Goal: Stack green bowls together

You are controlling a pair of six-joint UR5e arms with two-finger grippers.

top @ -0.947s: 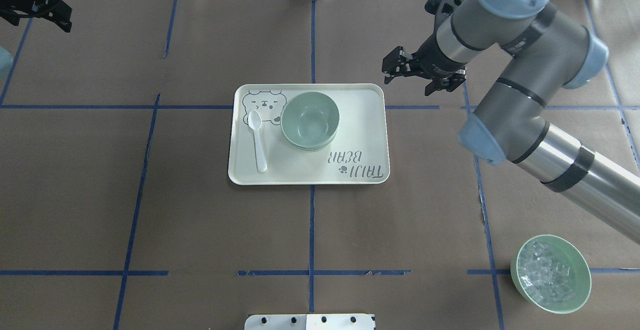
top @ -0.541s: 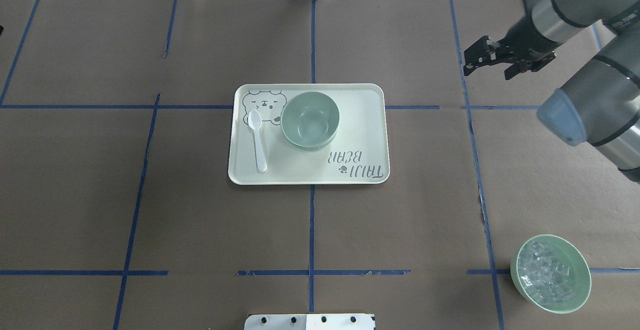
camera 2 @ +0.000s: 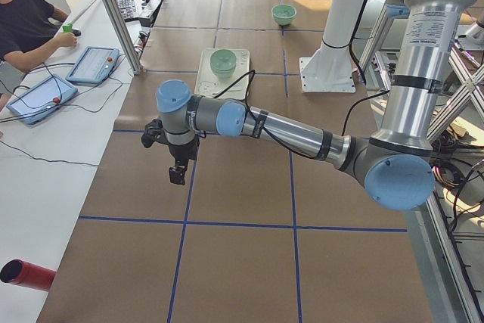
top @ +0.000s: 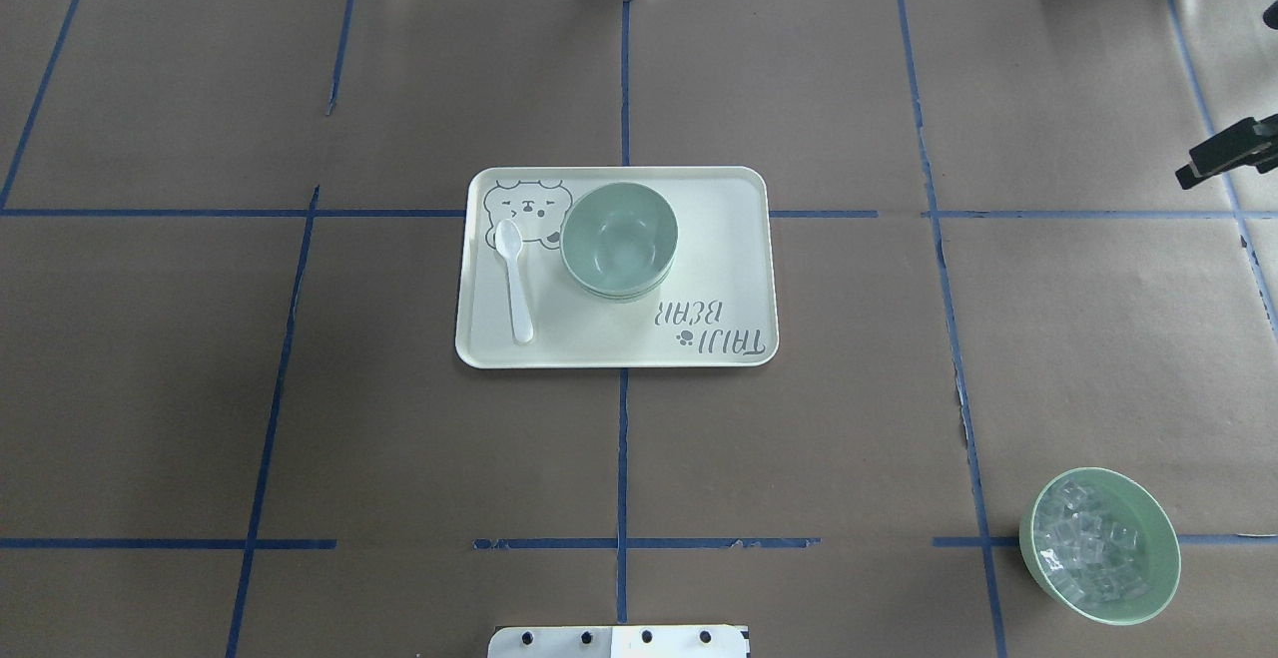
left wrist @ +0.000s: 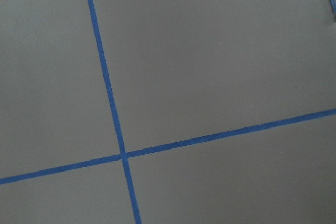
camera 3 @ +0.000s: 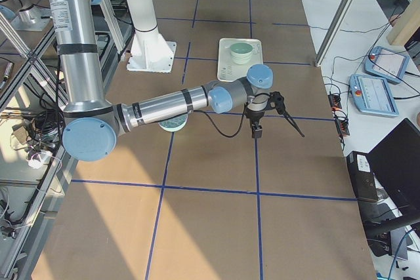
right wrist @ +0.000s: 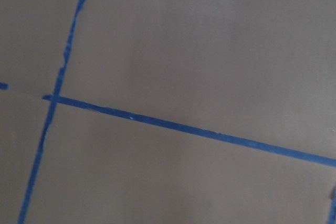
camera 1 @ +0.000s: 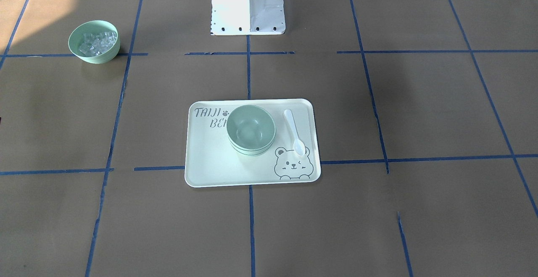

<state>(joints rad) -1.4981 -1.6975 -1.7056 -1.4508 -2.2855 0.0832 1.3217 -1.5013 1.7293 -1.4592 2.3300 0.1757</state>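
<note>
The green bowls (top: 619, 239) sit nested in one stack on the back middle of a cream tray (top: 719, 239). The stack also shows in the front view (camera 1: 251, 130), where lower rims peek out under the top bowl. My right gripper (camera 3: 279, 130) hangs over bare table far to the right of the tray with its fingers spread and empty. Only one finger (top: 1226, 153) of it shows at the overhead view's right edge. My left gripper (camera 2: 175, 166) hangs over bare table far to the left, seen only in the left side view; it is open.
A white spoon (top: 515, 284) lies on the tray's left part. A green bowl of clear cubes (top: 1098, 546) stands near the front right. The robot's base plate (top: 619, 641) is at the front edge. An operator (camera 2: 23, 24) sits beyond the back edge.
My right arm has pulled away to the right, from beside the tray to the overhead view's edge. The left gripper has left the overhead view. The bowl stack has not moved.
</note>
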